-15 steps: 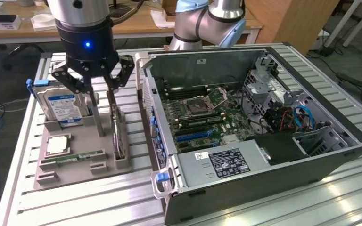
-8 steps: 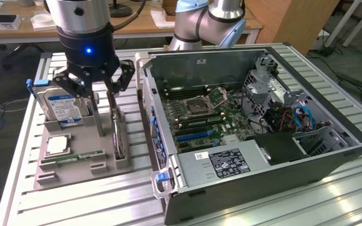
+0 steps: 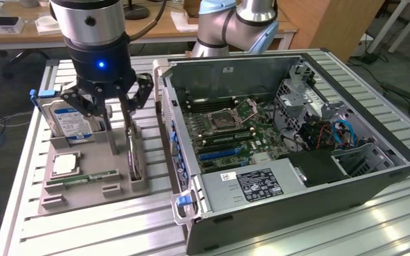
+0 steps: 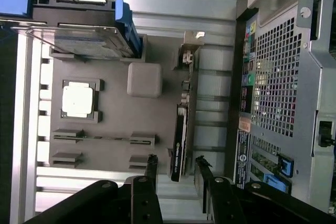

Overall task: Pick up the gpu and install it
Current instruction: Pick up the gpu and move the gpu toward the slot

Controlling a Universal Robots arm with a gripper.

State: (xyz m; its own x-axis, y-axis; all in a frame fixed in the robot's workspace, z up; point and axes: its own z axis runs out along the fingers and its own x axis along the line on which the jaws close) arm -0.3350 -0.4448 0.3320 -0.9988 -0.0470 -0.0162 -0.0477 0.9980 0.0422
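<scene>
- Gripper (image 3: pixel 119 114) (image 4: pixel 177 167): hanging over grey parts tray (image 3: pixel 112 165) (image 4: pixel 157 114), pointing down, blue light lit on its body.
- Fingers (image 4: pixel 151 167): part open, clamped on nothing.
- Finger position: one each side of gpu (image 3: pixel 132 154) (image 4: pixel 179 140), at one end of card; gap visible on both sides in wrist view, no contact.
- gpu: standing on edge in slot on tray, along tray side nearest computer case (image 3: pixel 298 205) (image 4: pixel 283 77). Not lifted, not in case.
- gpu detail: edge-on in both views, so thin dark strip only; faces not readable.
- Hard drive (image 3: pixel 73 122) (image 4: pixel 89 40): upright in tray slot, blue label, blue carrier (image 3: pixel 46 93) (image 4: pixel 126 24) on top; at far end of tray on exterior view's left, well apart from gpu.
- CPU (image 3: pixel 64 164) (image 4: pixel 77 99): flat in square pocket, silvery lid up, between hard drive and memory stick.
- Memory stick (image 3: pixel 84 178) (image 4: pixel 105 138): on edge in narrow slot near tray's front end.
- Grey block (image 4: pixel 144 80): on tray between hard drive and gpu slot.
- Case: side panel off, lying open side up just beside tray on exterior view's right; motherboard (image 3: pixel 234 128) exposed, blue expansion slot (image 3: pixel 219 153) visible.
- Table (image 3: pixel 84 229) (image 4: pixel 210 82): ribbed aluminium, carrying tray and case.
</scene>
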